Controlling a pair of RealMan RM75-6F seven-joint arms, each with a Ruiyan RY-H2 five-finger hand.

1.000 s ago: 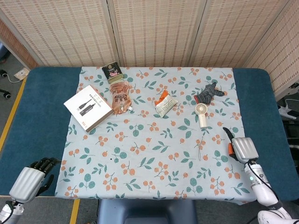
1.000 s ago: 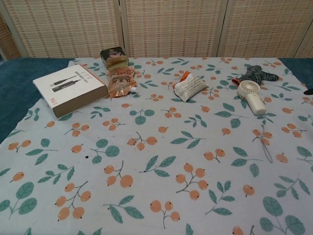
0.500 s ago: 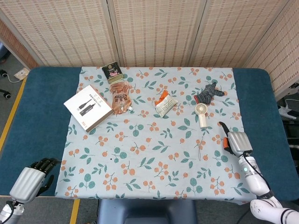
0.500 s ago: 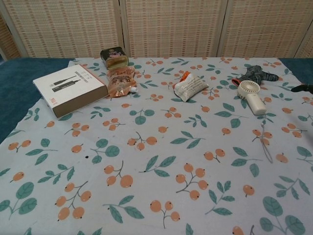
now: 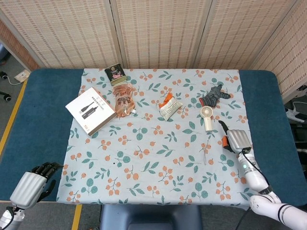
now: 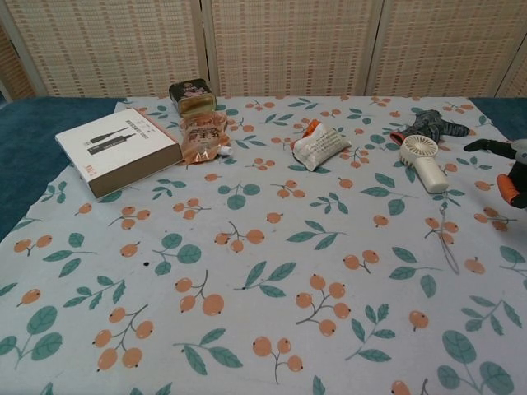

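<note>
My right hand (image 5: 235,139) hovers over the right side of the floral tablecloth (image 5: 158,158), fingers apart and holding nothing; in the chest view the right hand (image 6: 504,167) enters at the right edge. Nearest to it is a small white handheld fan (image 5: 207,118) (image 6: 422,162), a short way to its left and apart from it. A dark grey sock (image 5: 213,96) (image 6: 428,126) lies just beyond the fan. My left hand (image 5: 32,183) rests at the near left corner over the blue table edge, fingers curled in, nothing in it.
A white box (image 5: 90,110) (image 6: 118,150) lies at the left. Beside it are a pink pouch (image 5: 123,98) (image 6: 202,137) and a small dark tin (image 5: 115,74) (image 6: 191,95). A white and orange packet (image 5: 169,106) (image 6: 319,143) lies in the middle. Woven screens stand behind.
My right hand has moved up and to the left, toward the white fan, and now shows at the chest view's right edge. The left hand has not moved.
</note>
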